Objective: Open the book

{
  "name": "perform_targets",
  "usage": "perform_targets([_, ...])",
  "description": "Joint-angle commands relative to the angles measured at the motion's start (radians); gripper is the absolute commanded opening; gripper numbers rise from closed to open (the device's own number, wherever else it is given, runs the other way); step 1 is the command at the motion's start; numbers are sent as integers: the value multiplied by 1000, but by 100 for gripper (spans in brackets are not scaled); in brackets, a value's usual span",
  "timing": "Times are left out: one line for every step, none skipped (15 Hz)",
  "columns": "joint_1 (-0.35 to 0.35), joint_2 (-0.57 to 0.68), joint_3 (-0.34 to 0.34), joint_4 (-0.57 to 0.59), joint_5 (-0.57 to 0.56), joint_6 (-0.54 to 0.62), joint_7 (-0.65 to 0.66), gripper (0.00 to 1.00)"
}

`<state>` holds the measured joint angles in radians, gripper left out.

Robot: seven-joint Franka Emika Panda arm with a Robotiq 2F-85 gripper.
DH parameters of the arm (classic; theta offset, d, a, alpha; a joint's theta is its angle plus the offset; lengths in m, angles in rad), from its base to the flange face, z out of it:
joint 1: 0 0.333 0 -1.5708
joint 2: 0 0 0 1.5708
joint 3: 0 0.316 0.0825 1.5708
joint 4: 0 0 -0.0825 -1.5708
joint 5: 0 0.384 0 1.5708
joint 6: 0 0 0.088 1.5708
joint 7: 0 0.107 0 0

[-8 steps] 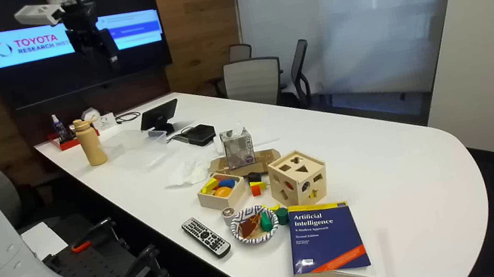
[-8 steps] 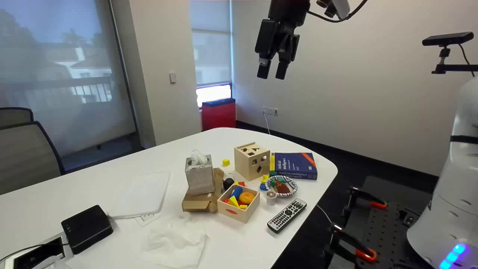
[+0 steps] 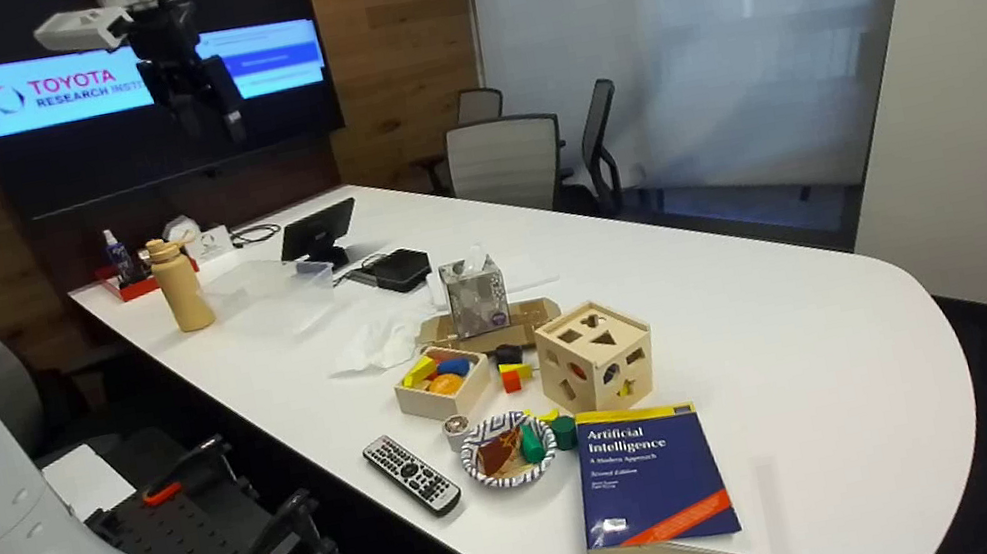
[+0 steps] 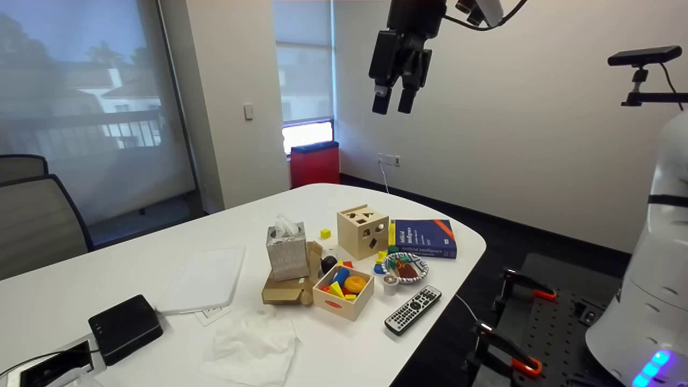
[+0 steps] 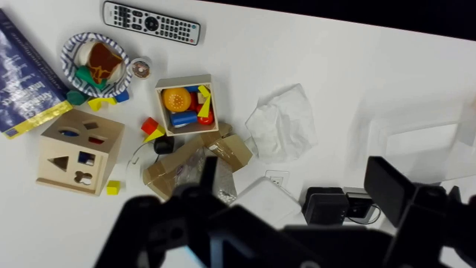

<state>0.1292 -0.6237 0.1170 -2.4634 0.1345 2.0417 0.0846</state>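
The book (image 3: 643,489) lies flat and closed on the white table, dark blue cover up, with a yellow strip and a red band. A white sheet sticks out by its lower corner. It also shows beside the wooden cube in an exterior view (image 4: 424,236). In the wrist view the book (image 5: 28,78) is at the left edge, partly cut off. My gripper (image 4: 394,102) is open and empty, high above the table and well away from the book. In the wrist view its fingers (image 5: 295,169) are wide apart, with nothing between them.
The shape-sorter cube (image 3: 596,357) stands against the book's top end. A patterned bowl (image 3: 509,450), a remote (image 3: 412,474), a box of blocks (image 3: 443,384) and a tissue box (image 3: 476,297) on cardboard are nearby. The table's edge (image 4: 473,231) runs close past the book.
My gripper has shifted very slightly, a little to the right in both exterior views, and stays open. The book and other objects have not moved.
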Motion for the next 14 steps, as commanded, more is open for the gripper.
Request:
perform_targets([-81,33,-41,52,-138,-51,-54,100])
perform_targets([-105,40,-59,64,-192,-51,-76,100])
perform_targets([-134,44,-92,82,-246,-54,-115,100])
perform_targets([-158,55,-129,103,-292,-53,-165,100])
perform_targets([-187,67,-162,123,-348,-47,-215,100])
perform_targets([-210,83,-199,148,-391,-38,-269,100])
perform_targets([-230,97,-240,175,-430,-38,-329,100])
perform_targets([-246,119,-284,206,-461,-28,-395,100])
perform_targets([-258,142,-330,237,-481,-15,-466,100])
perform_targets([-266,171,-376,275,-491,-2,-536,100])
perform_targets([-269,203,-426,312,-487,16,-613,100])
perform_targets([-268,239,-476,349,-471,34,-691,100])
perform_targets([-265,276,-527,390,-442,52,-773,100])
perform_targets([-262,319,-577,426,-404,75,-852,100])
